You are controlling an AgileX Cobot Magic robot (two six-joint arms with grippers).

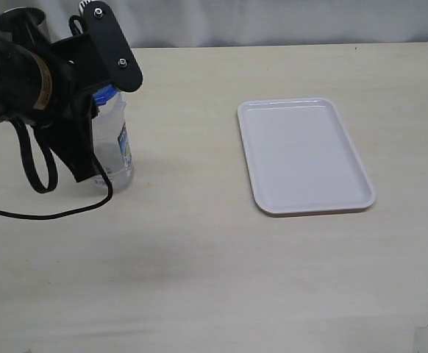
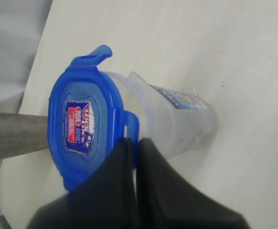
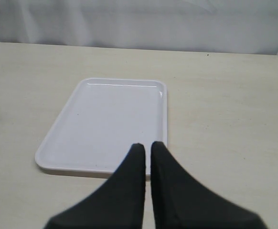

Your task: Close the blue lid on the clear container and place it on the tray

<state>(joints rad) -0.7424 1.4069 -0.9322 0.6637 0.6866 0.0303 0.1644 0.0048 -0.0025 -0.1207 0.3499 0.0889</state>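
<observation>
While the left arm leans in at the upper left of the exterior view, its left gripper (image 2: pixel 135 143) is closed on a side flap of the blue lid (image 2: pixel 81 126). That lid sits on top of the clear container (image 1: pixel 115 151), which stands upright on the table (image 1: pixel 199 257); another flap flares outward. Right of centre lies the white tray (image 1: pixel 302 154), well apart. The right gripper (image 3: pixel 145 147), closed and empty, hangs well away from the tray.

text: none legible | blue lid (image 2: pixel 81 129) sticker: print blurred | clear container (image 2: pixel 177 124) label: too small to read
</observation>
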